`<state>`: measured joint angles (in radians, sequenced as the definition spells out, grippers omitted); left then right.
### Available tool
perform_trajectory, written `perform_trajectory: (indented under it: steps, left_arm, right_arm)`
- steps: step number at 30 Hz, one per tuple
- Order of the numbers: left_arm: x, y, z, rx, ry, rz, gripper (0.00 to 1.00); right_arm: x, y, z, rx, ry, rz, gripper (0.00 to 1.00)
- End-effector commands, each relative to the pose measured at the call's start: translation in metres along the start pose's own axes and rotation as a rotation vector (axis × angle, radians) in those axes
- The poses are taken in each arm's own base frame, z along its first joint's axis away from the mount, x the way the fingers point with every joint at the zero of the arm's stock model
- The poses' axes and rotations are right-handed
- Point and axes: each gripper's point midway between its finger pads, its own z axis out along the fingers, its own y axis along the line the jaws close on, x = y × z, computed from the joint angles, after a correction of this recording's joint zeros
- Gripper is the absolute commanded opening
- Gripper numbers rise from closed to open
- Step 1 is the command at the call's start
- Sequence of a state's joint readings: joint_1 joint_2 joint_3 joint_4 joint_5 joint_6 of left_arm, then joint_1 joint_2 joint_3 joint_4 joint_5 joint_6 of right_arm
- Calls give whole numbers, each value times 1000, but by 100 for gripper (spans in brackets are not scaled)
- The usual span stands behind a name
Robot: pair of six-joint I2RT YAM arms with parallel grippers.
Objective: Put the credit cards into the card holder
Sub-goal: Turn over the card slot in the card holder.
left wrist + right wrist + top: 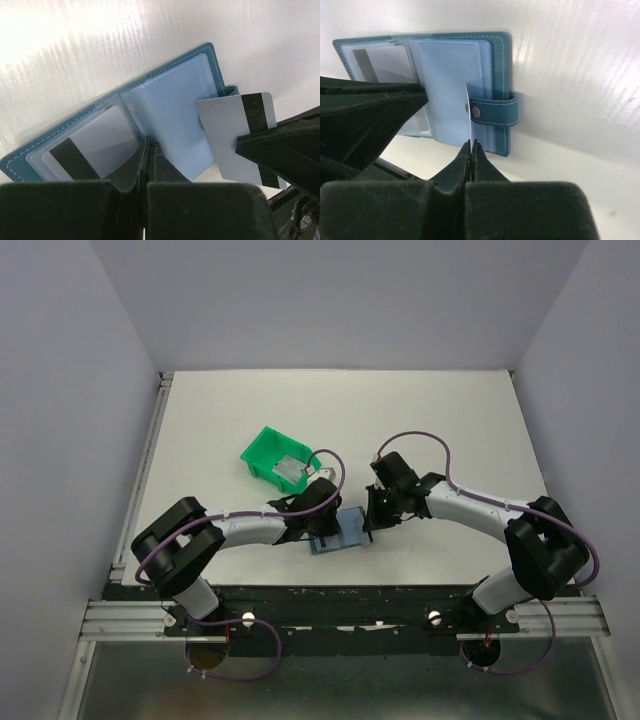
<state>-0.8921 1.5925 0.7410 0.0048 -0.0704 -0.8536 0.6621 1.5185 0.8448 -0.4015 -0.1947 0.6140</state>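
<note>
- White table (450, 410), grey walls round it. The card holder (165, 100) lies open near the front edge, between the two arms.
- One credit card (95, 145) sits in a clear sleeve.
- The right gripper (471, 145) is pinching a second card (225, 130) by the holder's strap side.
- The left gripper (148, 148) has its fingers pressed together, with the tips on the middle of the holder.
- A green bin (262, 450) sits further back.
</note>
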Motion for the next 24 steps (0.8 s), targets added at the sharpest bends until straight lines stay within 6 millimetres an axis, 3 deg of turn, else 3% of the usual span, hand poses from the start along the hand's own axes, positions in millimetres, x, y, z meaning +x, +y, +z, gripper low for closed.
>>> perform_trajectory:
  steps: [1, 9, 17, 24]
  left_arm:
    - [33, 29, 7, -77, 107, 23, 0]
    - [36, 28, 11, -72, 119, 24, 0]
    - [38, 30, 12, -70, 122, 24, 0]
    - [38, 28, 13, -63, 126, 26, 0]
  right_arm:
    - [2, -34, -11, 195, 14, -59, 0]
    - [-10, -55, -35, 362, -10, -95, 0]
    - [-6, -37, -26, 239, -12, -97, 0]
    - [-19, -21, -40, 141, -149, -87, 0]
